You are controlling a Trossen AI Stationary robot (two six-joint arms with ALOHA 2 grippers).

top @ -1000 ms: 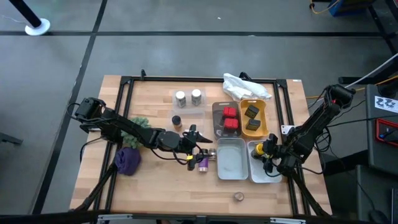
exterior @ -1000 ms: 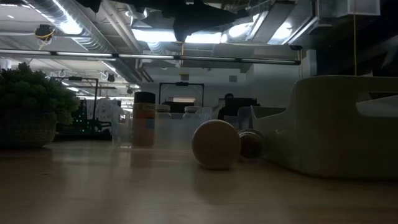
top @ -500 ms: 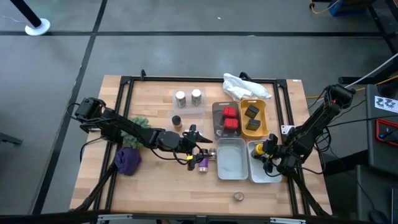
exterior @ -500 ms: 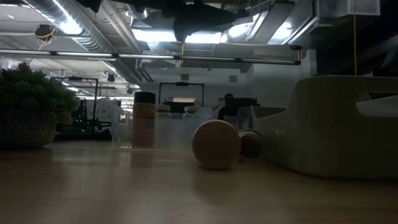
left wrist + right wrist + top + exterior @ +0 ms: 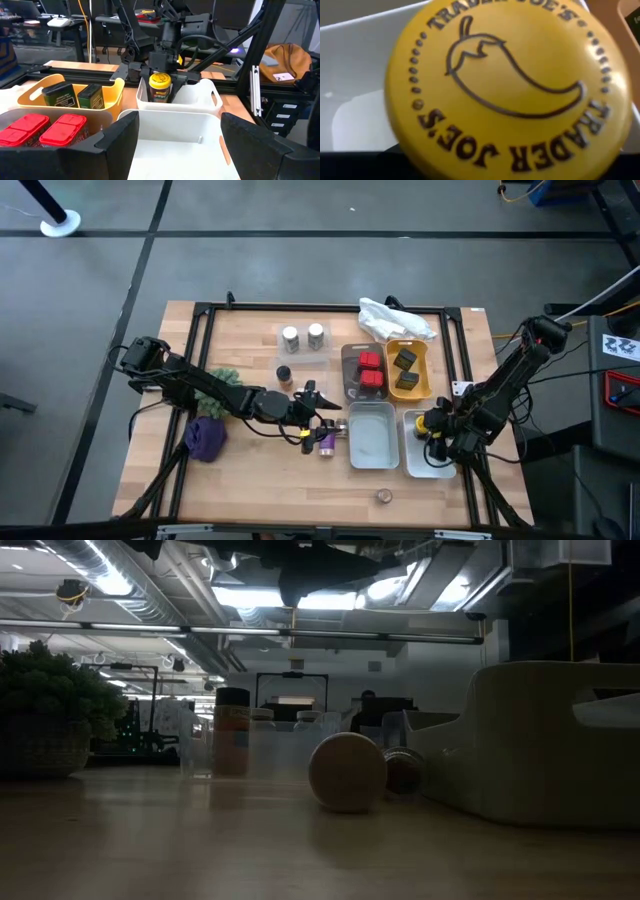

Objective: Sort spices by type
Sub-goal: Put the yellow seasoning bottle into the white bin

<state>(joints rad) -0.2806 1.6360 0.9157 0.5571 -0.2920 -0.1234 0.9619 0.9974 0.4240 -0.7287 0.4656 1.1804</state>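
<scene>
My right gripper [image 5: 432, 428] is shut on a yellow-capped spice jar [image 5: 160, 87] over the far-right white bin [image 5: 446, 465]. The jar's cap [image 5: 510, 85], printed with a chilli pepper, fills the right wrist view. My left gripper [image 5: 320, 423] is open, high over the table middle, facing the bins, and touches nothing. A small purple-labelled jar [image 5: 326, 443] lies below it. Two silver-capped jars [image 5: 303, 336] stand in a clear tray. A dark-capped jar [image 5: 284, 373] stands alone. Red tins [image 5: 371, 370] fill a grey bin and dark tins [image 5: 405, 370] a yellow bin. My right gripper pinches the yellow-capped jar's body just under the cap [image 5: 160, 94] between its two fingers [image 5: 186, 77], which stand on either side of it. The jar is upright inside the white bin's walls. Its lower end is hidden behind the bin wall.
An empty white bin [image 5: 371, 442] sits between the two grippers. A small round tin [image 5: 384, 496] lies near the table's near edge. A white plastic bag [image 5: 395, 318] lies at the far edge. A purple cloth lump [image 5: 206, 438] and a green plant [image 5: 225, 378] sit under my left arm.
My right gripper, with the yellow-capped jar, has shifted a little toward the table's near edge over the white bin.
</scene>
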